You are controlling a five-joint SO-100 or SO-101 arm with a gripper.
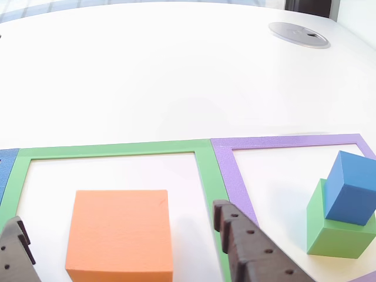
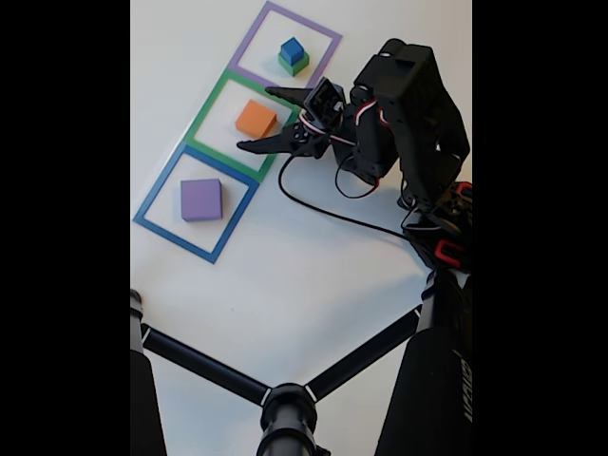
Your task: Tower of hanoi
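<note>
End effector [image 2: 260, 120] is hanging spread wide beside the orange cube [image 2: 256, 118], gripping nothing.

Its dark fingers [image 1: 252, 249] are flanking the orange cube [image 1: 120, 234] in the other view, one at either side, while the cube is sitting inside the green frame [image 2: 214, 99] on the white worktop [image 2: 285, 275]. Over in the purple frame [image 2: 250, 36], a blue cube [image 2: 291, 47] is resting tilted on a green cube [image 2: 295, 65]. A purple cube [image 2: 200, 199] is lying within the blue frame [image 2: 157, 190].
</note>
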